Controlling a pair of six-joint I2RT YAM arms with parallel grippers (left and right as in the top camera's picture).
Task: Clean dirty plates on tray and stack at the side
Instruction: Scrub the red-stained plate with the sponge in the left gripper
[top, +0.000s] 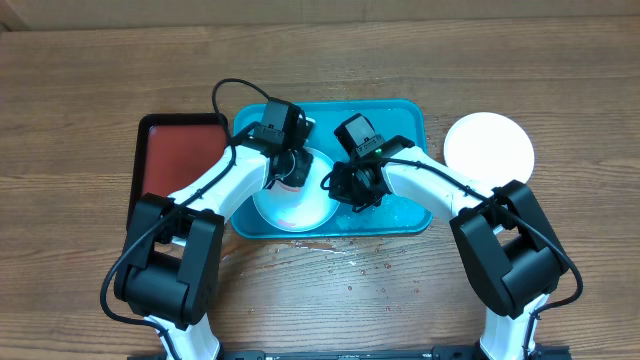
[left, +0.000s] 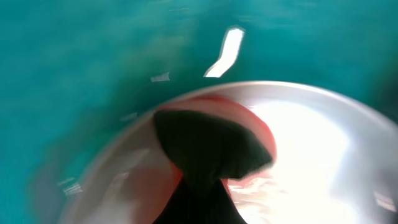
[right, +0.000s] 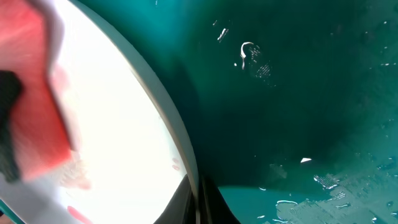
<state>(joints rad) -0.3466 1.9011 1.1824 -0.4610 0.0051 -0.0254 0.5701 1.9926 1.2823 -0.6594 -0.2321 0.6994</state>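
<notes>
Wooden table (top: 80, 100) carries turquoise tray (top: 405, 113), dark red tray (top: 172, 165), apparently a white plate (top: 488, 148)

The tray (top: 408, 112) sat on the table (top: 80, 100) at my 12 o'clock. One plate (top: 300, 208) lay in it, toward its 7 o'clock corner. My left gripper (top: 290, 172) held a sponge (right: 37, 93) on that plate near its 12 o'clock edge. My right gripper (top: 352, 192) pinched its rim at 3 o'clock. A smaller tray (top: 175, 160) lay just beside the tray at 9 o'clock, and a second plate (top: 489, 148) lay on the table at its 3 o'clock.
</notes>
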